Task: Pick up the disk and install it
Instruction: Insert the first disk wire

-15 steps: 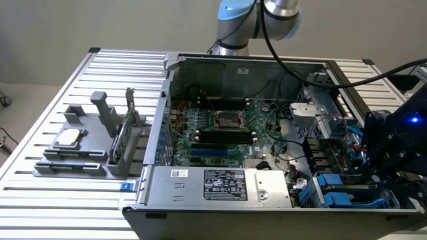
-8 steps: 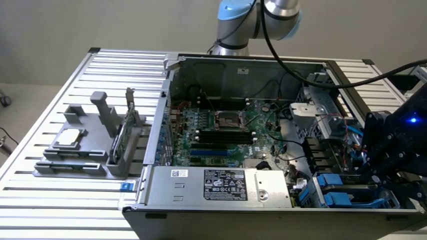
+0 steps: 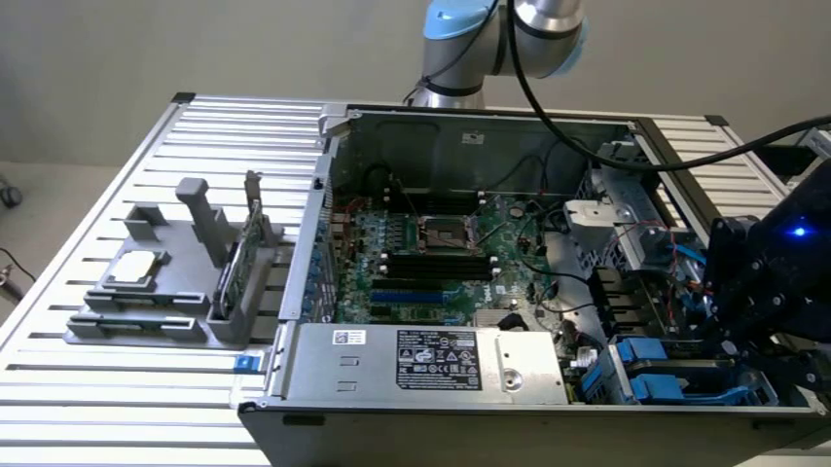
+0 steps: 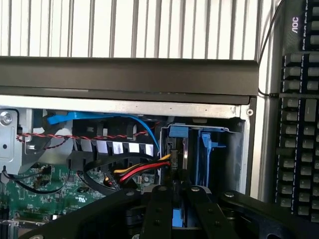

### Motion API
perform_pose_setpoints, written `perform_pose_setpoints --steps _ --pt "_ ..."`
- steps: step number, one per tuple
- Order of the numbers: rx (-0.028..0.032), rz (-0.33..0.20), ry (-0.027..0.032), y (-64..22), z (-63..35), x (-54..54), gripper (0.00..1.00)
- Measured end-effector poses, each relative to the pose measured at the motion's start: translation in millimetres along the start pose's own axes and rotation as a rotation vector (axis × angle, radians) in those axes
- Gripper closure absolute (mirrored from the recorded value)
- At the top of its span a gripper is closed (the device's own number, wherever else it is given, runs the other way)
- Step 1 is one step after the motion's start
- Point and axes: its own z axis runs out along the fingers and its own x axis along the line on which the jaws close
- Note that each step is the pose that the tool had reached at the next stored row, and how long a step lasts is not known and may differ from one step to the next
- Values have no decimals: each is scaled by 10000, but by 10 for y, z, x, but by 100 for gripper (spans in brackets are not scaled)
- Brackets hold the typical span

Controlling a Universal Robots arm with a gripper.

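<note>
Gripper [image 4: 173, 199] black two-fingered, nearly shut on something thin | no disk lifted up between jaws, fingers at blue-railed drive bay [image 4: 209, 149] | case corner.

white letters reading "aoc", seen turned on end, stand on the dark keyboard [image 4: 295, 22] beyond the gripper's fingers; print on the silver power supply's black label [image 3: 437, 357] is unreadable.

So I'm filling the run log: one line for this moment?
tool: narrow, over drive bay | disk: blue-framed, in bay slot, whether held unclear | case: open
</note>
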Motion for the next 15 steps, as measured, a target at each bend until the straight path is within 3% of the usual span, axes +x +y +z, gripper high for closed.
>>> perform_pose_setpoints --steps 10,15 --pt "-73 130 -198 -1 11 55 84" --pt "-134 214 -250 -19 17 63 84"
